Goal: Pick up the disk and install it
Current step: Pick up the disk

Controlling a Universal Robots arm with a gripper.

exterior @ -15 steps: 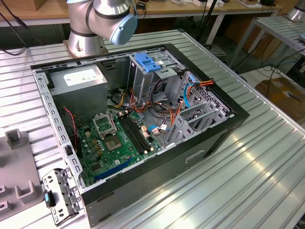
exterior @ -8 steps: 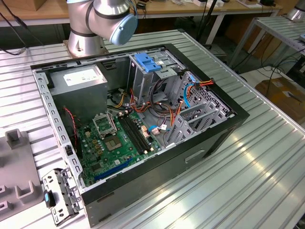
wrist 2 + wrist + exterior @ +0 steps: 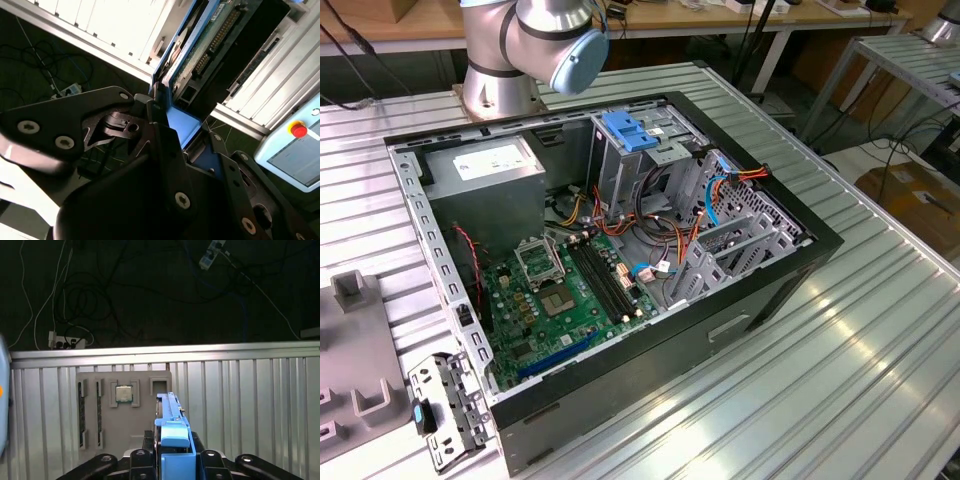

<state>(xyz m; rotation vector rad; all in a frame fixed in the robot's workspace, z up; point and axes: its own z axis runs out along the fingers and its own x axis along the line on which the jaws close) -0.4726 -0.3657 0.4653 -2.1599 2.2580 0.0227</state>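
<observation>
The gripper (image 3: pixel 172 456) is clenched on the disk (image 3: pixel 171 415), one black finger on each side of its near end. The disk juts out past the fingertips, edge-on in the first wrist view. In the second wrist view its bare green circuit face (image 3: pixel 210 45) and blue rail (image 3: pixel 182 125) show. I cannot tell just where the pads bear on it.

It looks stiff and dense, probably heavy for its size. The metal shell is likely slick. The board and connector pins are the delicate parts, so the metal body or the rails seem the safer places to squeeze. With so much of it overhanging the fingers, it may tilt if the grip is light.

Beyond the disk's far end, lower down, a grey tray (image 3: pixel 125 432) lies on the ribbed table (image 3: pixel 250 400) and carries a chip (image 3: pixel 124 393). Past the table edge, cables and a power strip (image 3: pixel 65 343) lie on the floor.

In the exterior view the open case (image 3: pixel 740 320) holds a cage (image 3: pixel 620 170) with a blue latch (image 3: pixel 635 133). Orange and blue cables (image 3: pixel 705 200) hang just beside the cage and could snag.
</observation>
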